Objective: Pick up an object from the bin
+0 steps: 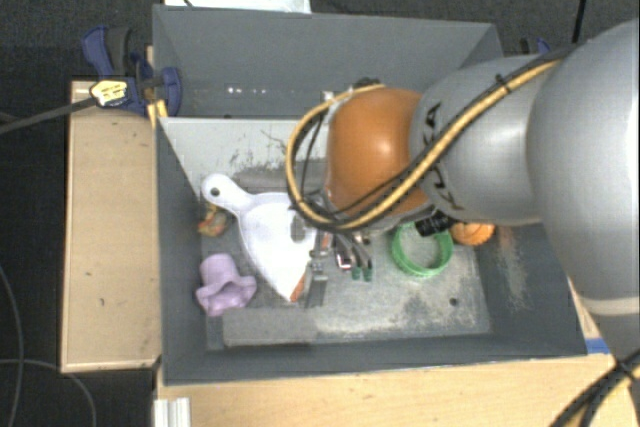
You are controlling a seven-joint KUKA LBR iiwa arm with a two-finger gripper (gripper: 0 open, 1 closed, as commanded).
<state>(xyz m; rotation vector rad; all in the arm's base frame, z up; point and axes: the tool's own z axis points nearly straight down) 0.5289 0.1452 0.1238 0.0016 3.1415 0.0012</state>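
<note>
Several things lie in our bin (330,55). We judge the reach-down step is in hand: our gripper (333,267) sits low at mid-frame, at the right edge of a white scoop (262,230), with a green ring (421,251) just to its right. We cannot tell how wide it stands. Next, we'd need a firm close and a lift.

Lettering on the arm: dark block letters are seen on the rounded silver-grey metal casing of the robot arm (480,165), just beside the glossy orange dome-shaped wrist cover (370,150).
Legibility: the letters are turned on their side and crossed by a yellow-and-black cable (500,80); the word cannot be read with certainty.
Bin: no writing, number or brand mark can be read on the walls or floor of the grey metal bin (330,65).
Contents: no label or print can be made out on the small loose things lying in it.
</note>
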